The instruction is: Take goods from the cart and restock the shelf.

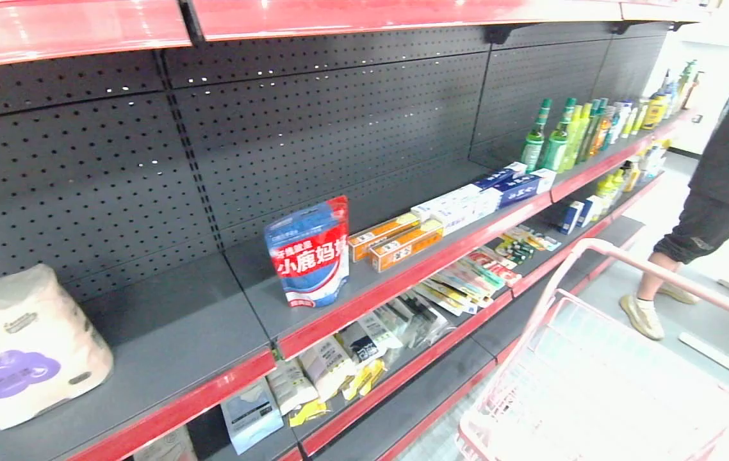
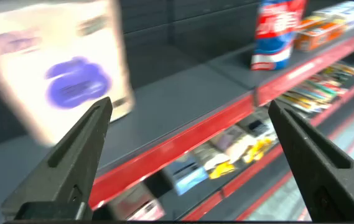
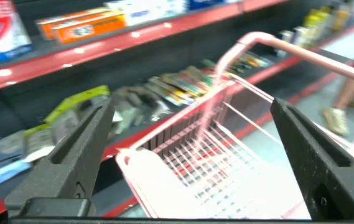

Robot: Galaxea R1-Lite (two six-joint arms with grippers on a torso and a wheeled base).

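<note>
A pink wire cart (image 1: 659, 272) stands at the lower right in front of the shelf, its mesh basket holding a pale pack. My right gripper (image 3: 190, 104) hangs open above the cart (image 3: 270, 43), nothing between its fingers (image 3: 71, 162). The grey shelf board with a red edge (image 1: 179, 333) carries a white toilet-paper pack (image 1: 18, 349) at the far left and a blue-and-red pouch (image 1: 310, 253) standing upright mid-shelf. My left gripper (image 2: 189, 104) is open in front of this board, holding nothing, between the toilet-paper pack (image 2: 65, 68) and the pouch (image 2: 276, 31).
Orange boxes (image 1: 396, 240), white and blue boxes (image 1: 480, 195) and green bottles (image 1: 556, 137) line the shelf to the right. Small packets (image 1: 364, 346) fill the lower shelf. A person (image 1: 717, 192) stands beyond the cart. Bare board lies between pack and pouch.
</note>
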